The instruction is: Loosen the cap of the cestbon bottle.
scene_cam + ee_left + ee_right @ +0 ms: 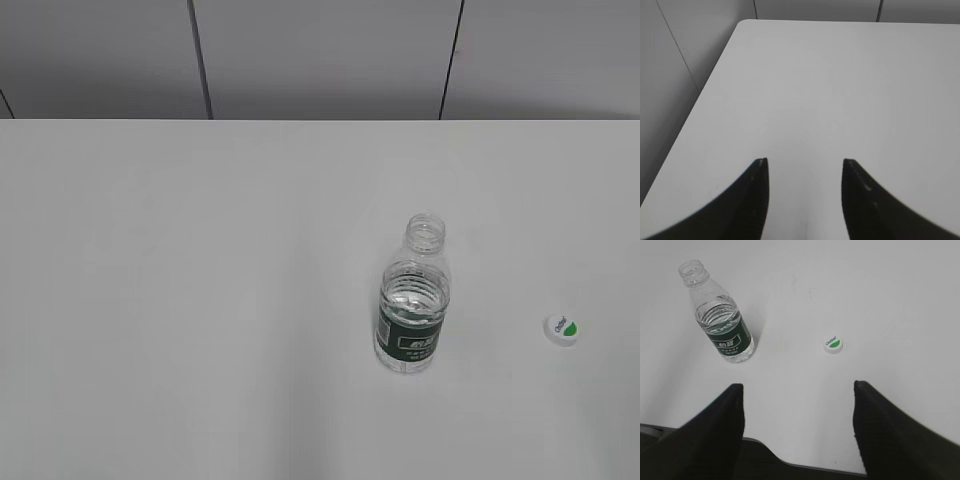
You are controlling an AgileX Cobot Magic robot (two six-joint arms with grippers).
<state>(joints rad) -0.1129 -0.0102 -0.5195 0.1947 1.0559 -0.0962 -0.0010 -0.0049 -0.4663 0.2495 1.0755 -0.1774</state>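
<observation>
The cestbon bottle (412,305) stands upright on the white table, clear and ribbed with a dark green label, and its neck is open with no cap on it. It also shows in the right wrist view (720,315) at upper left. The cap (562,328) lies on the table to the right of the bottle, white with a green patch, top side up; it shows in the right wrist view (833,344) too. My right gripper (797,387) is open and empty, near the table's front edge, well short of both. My left gripper (805,161) is open and empty over bare table.
The white table (200,300) runs back to a grey panelled wall (320,60). The left wrist view shows the table's left edge and rounded far corner (742,24). The right wrist view shows the table's front edge (805,467) just below the jaws.
</observation>
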